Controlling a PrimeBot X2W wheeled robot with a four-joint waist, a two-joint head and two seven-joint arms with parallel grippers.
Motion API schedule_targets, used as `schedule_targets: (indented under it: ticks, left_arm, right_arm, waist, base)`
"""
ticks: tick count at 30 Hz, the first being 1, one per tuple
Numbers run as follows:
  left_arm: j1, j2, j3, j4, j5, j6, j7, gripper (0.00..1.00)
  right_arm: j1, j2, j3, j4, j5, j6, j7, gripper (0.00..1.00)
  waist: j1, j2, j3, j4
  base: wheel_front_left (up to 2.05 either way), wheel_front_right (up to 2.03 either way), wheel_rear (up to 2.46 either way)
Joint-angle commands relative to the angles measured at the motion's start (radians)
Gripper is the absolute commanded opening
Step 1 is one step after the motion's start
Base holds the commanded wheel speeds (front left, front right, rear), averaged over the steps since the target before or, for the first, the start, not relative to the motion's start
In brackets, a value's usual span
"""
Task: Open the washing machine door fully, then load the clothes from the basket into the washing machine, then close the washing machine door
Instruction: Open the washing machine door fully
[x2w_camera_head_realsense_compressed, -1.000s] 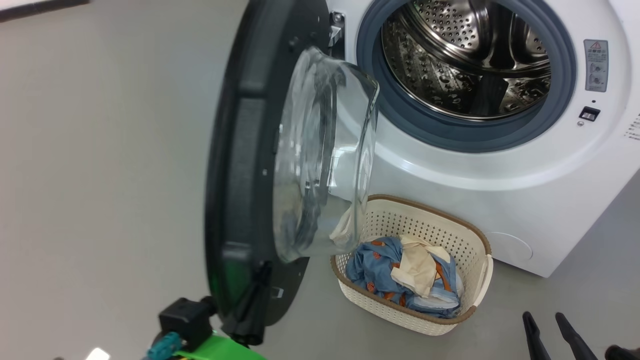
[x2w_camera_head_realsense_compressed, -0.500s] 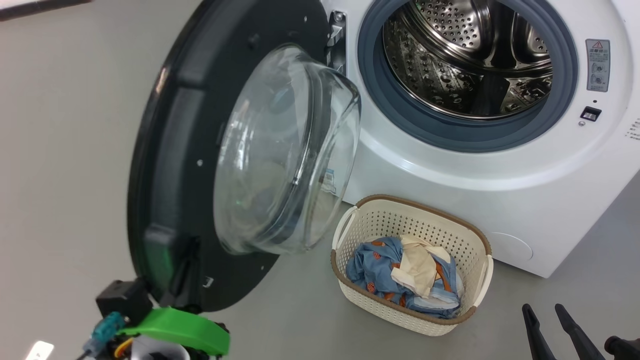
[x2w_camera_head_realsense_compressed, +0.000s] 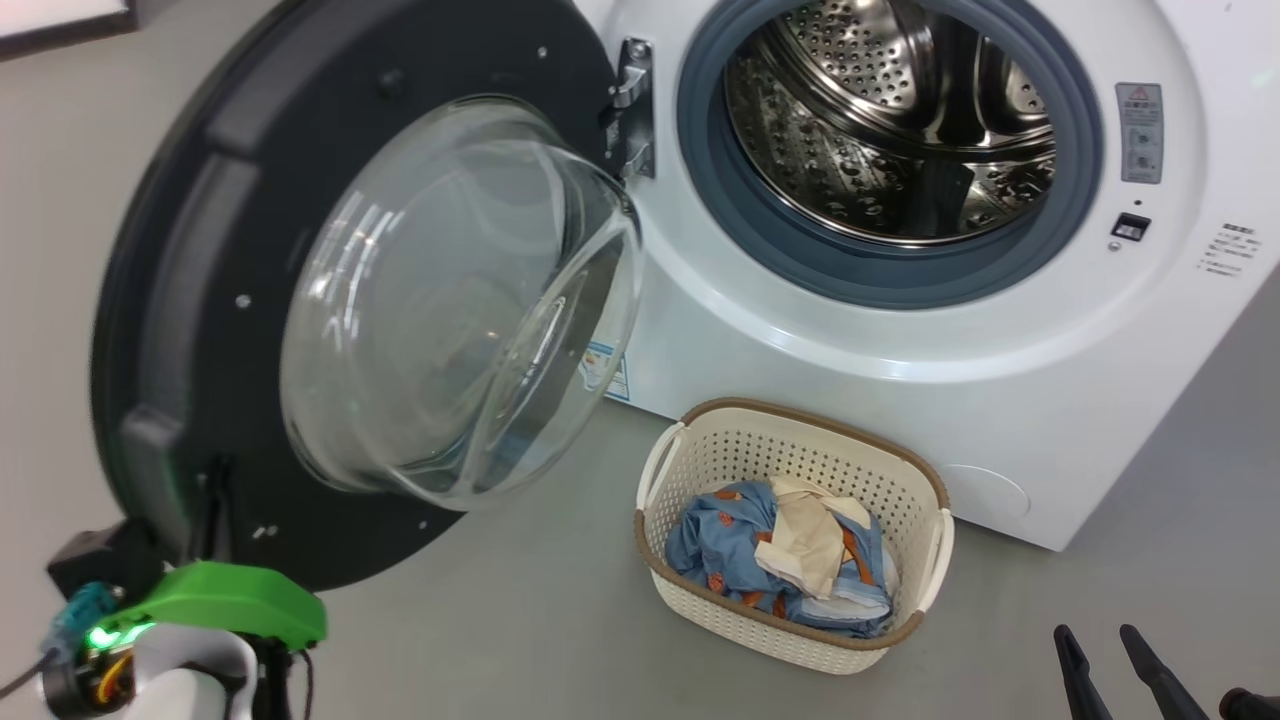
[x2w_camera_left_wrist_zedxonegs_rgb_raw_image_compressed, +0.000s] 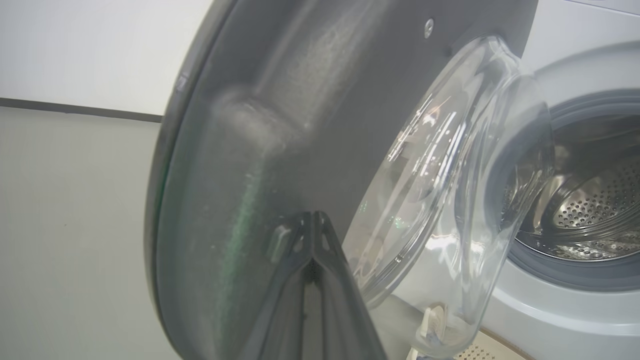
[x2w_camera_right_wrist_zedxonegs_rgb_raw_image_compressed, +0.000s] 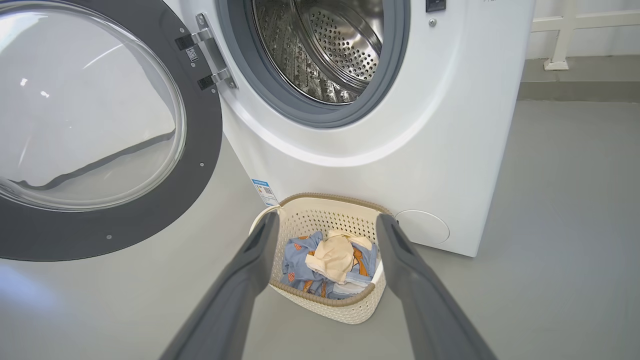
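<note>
well apart: door (x2w_camera_head_realsense_compressed: 365, 295) and basket (x2w_camera_head_realsense_compressed: 780, 630)

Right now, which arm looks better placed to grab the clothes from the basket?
Probably right: the right gripper is open and aimed at the clothes in the basket. The left gripper is shut, over by the washing machine door.

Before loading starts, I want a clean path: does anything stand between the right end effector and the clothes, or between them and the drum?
Nothing visible does. The open right end effector faces the clothes, uncovered in the basket; the washing machine door stands left of the drum opening.
</note>
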Motion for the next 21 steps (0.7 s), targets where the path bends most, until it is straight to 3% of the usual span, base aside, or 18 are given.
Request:
schedule_targets:
  ticks: [1, 10, 21]
  left_arm:
    - [-0.064, 0.05, 0.069, 0.007, 0.0, 0.01, -0.012, 0.0]
    - [-0.114, 0.051, 0.227, 0.061, 0.073, 0.008, -0.013, 0.0]
    - [-0.177, 0.039, 0.367, 0.114, 0.153, -0.033, -0.014, 0.0]
  right_arm:
    - [-0.001, -0.034, 0.024, -0.024, 0.003, 0.002, -0.012, 1.0]
    - [0.002, -0.056, 0.03, -0.026, 0.006, 0.002, -0.012, 1.0]
    - [-0.018, -0.084, 0.037, -0.031, 0.005, 0.002, -0.012, 1.0]
  waist:
    - [0.0, 0.0, -0.001, -0.018]
    - [0.0, 0.0, 0.005, -0.057]
    - [0.0, 0.0, 0.054, -0.1]
  base:
    - [0.0, 0.0, 0.0]
    - [0.0, 0.0, 0.0]
    - [0.0, 0.0, 0.0]
